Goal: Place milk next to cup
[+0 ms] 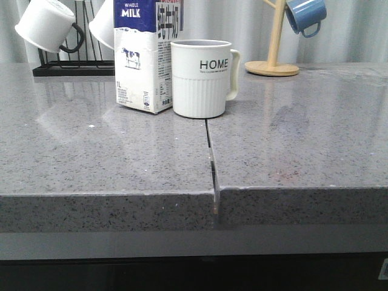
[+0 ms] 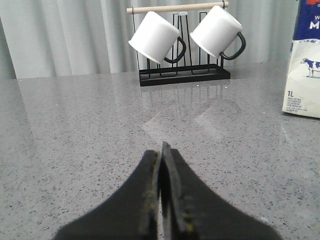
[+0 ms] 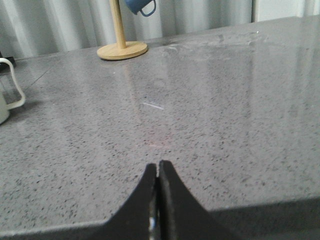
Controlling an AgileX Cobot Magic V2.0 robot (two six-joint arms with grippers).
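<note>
The milk (image 1: 140,57), a tall white carton with a dark blue top and a cow picture, stands upright on the grey counter, just left of the cup and a little behind it. The cup (image 1: 201,77) is a white ribbed mug with "HOME" lettering and its handle to the right. The two look touching or almost so. The carton's edge shows in the left wrist view (image 2: 304,65), and the cup's handle in the right wrist view (image 3: 9,90). My left gripper (image 2: 160,150) is shut and empty, low over the counter. My right gripper (image 3: 158,166) is shut and empty near the counter's front edge. Neither gripper shows in the front view.
A black rack (image 1: 73,68) with two white black-handled mugs (image 2: 155,37) stands at the back left. A wooden mug tree (image 1: 273,65) with a blue mug (image 1: 306,15) stands at the back right. A seam (image 1: 210,157) splits the counter down the middle.
</note>
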